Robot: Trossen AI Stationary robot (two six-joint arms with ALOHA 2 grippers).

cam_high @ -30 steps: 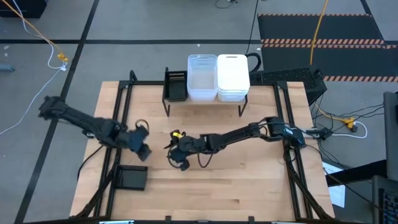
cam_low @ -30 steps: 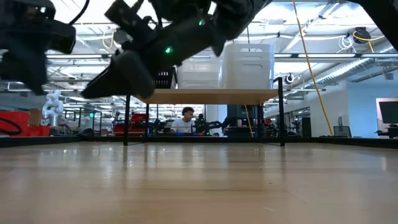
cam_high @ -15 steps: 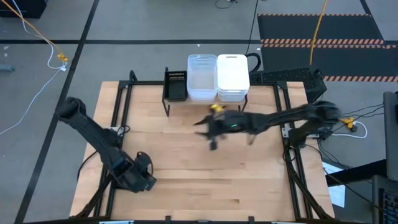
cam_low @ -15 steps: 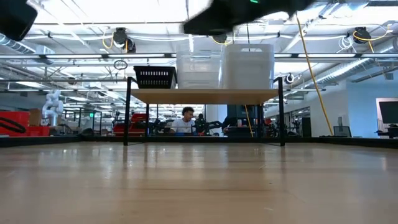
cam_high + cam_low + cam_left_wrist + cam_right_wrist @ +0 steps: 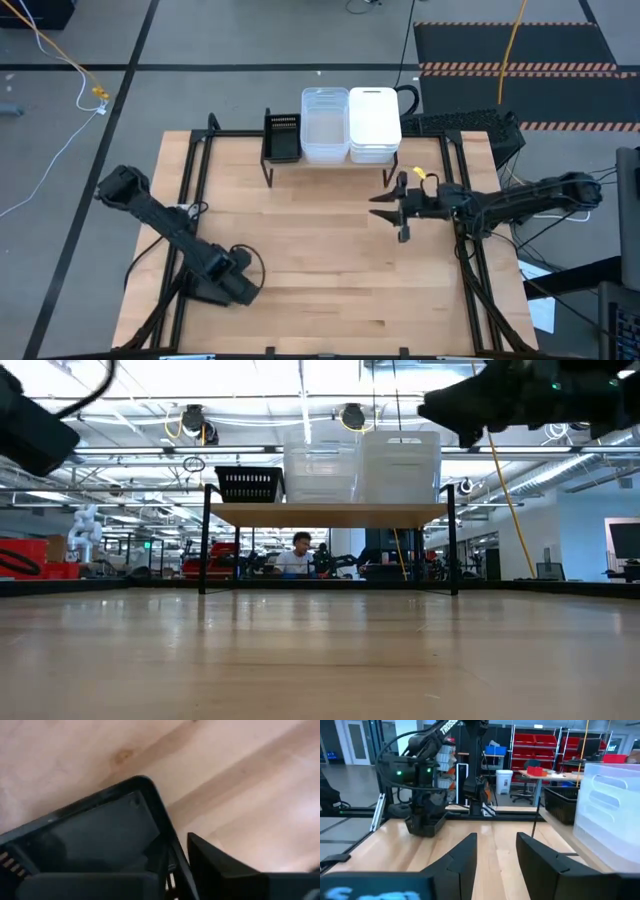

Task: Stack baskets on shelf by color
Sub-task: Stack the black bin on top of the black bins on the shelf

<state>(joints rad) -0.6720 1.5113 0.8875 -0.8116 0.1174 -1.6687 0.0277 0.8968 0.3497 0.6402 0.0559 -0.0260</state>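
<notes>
A black basket (image 5: 203, 293) rests by its bottom on the table near the near-left corner. My left gripper (image 5: 228, 284) points down onto it and is closing on its wall. On the shelf (image 5: 330, 514) at the far edge stand another black basket (image 5: 282, 137), a clear stack (image 5: 325, 125) and a white stack (image 5: 375, 125). My right gripper (image 5: 388, 207) hangs level at the table's right, just in front of the shelf's right end, open with nothing between its fingers (image 5: 465, 850). My left gripper is closing around one side wall of the black basket, close to a corner (image 5: 146, 782). One finger (image 5: 95, 886) is inside the basket and the other finger (image 5: 225, 870) outside. The fingers come from above, pointing down. The basket's bottom is on the table.
Black rails (image 5: 195, 200) run along the table's left and right sides. The wide middle of the wooden table (image 5: 320, 250) is bare. Beyond the table stand red bins, desks and a seated person (image 5: 297, 555).
My left gripper has gone toward the near edge and down onto the black basket at the near left. My right gripper has drawn back fast from the table's middle toward the right edge, rising and turning level. The basket has stayed in place.
</notes>
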